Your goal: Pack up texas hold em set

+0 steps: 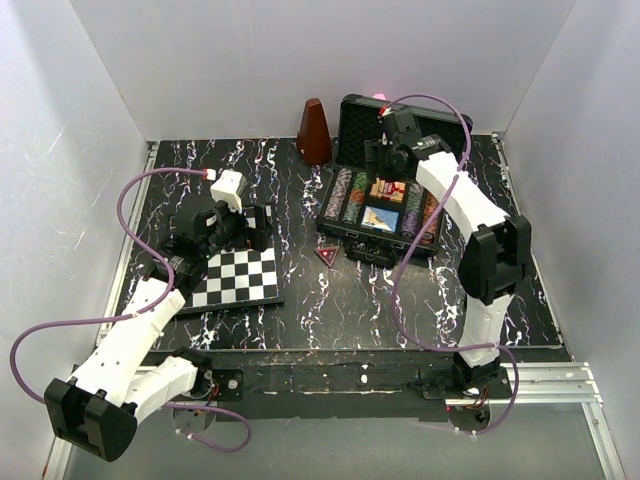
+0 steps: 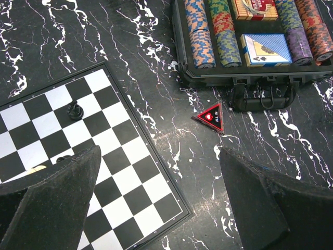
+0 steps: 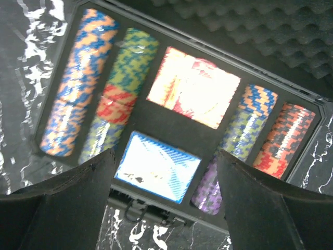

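**One loose piece left before the lid can close**

Our right end effector [image 3: 164, 153] hangs over the open case [image 2: 208, 77] with its fingers spread wide and nothing between them. Directly beneath it lie the blue card box [image 3: 156, 166] and the red card box [image 3: 192, 86]. Rows of chips [image 3: 78, 83] fill the slots to either side, and the foam-lined lid [image 3: 250, 21] stands up just beyond. The tray looks full to us.

Our left end effector [image 2: 159, 152] is also open and empty, poised above the table [image 2: 156, 31]. The chessboard [image 2: 130, 172] sits under its left finger. Ahead of it and slightly right, the triangular "ALL IN" marker [image 2: 210, 116] lies flat on the table, just outside the case's front wall near the handle.

We judge we are at the gathering step. The marker has to go into the case before closing. It is thin and flat, so the next move calls for a low, careful pinch on its edges, then a short carry forward into the tray. After that, the lid needs swinging down.
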`<state>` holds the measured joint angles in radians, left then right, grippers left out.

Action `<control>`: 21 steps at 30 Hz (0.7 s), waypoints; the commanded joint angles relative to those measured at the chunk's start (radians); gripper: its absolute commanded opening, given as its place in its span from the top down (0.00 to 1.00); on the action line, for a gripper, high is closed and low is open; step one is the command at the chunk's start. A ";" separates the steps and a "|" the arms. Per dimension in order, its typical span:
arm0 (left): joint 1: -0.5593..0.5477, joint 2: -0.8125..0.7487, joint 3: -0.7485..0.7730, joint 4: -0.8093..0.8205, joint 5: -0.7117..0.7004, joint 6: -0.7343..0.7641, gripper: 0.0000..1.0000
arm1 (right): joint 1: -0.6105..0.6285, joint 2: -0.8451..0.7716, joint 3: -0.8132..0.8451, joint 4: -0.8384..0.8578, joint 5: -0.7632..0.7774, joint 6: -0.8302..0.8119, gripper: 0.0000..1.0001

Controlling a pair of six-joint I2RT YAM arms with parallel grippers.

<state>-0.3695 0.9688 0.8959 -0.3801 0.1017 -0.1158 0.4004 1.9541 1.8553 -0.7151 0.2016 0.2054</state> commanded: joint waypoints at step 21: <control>0.000 -0.090 -0.045 0.067 -0.088 -0.036 0.02 | 0.403 -0.152 -0.346 0.243 -0.123 0.051 0.13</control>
<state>-0.3695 0.8883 0.8585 -0.3325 0.0376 -0.1493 0.8101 1.7535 1.5005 -0.5224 0.1860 0.3908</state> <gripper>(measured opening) 0.981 0.864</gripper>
